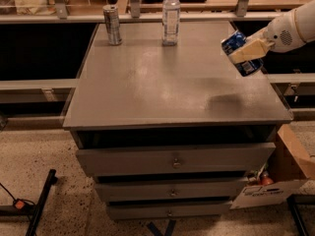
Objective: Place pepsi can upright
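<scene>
The blue pepsi can [240, 54] is held tilted in the air above the right side of the grey cabinet top [162, 77]. My gripper [246, 50] reaches in from the right on a white arm and is shut on the can, its tan fingers [250, 48] across the can's middle. The can casts a shadow on the top below it.
A slim silver-grey can [112, 24] and a clear water bottle [171, 14] stand upright at the back of the top. The cabinet has drawers [174, 161] in front. A cardboard box [283, 173] sits on the floor at the right. A railing runs behind.
</scene>
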